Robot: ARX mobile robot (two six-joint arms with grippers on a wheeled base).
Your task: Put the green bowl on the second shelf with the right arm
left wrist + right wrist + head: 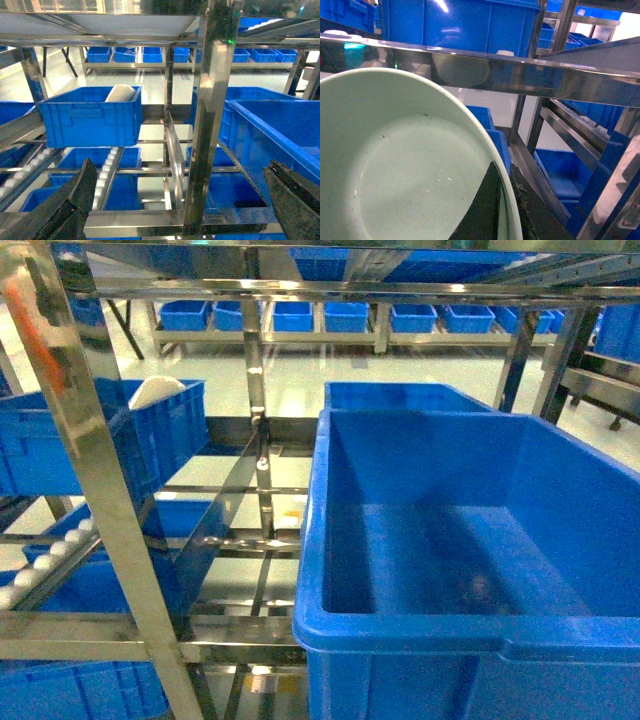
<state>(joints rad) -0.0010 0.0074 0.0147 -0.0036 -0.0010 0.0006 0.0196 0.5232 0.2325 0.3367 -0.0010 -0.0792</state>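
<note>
Our right gripper's (504, 210) black fingers (482, 212) pinch the rim of the small, glossy, pale mint-green bowl (400, 165), held below a shiny steel rack rail (520, 67). It looks light, stiff, slippery; we'd keep the rim pinch. Our left gripper's (185, 205) fingers are spread, empty.

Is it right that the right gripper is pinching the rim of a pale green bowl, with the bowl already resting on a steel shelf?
Not quite. The right gripper does pinch the green bowl at its rim, but the right wrist view shows the bowl held in front of a steel rail, not resting on a shelf.
</note>
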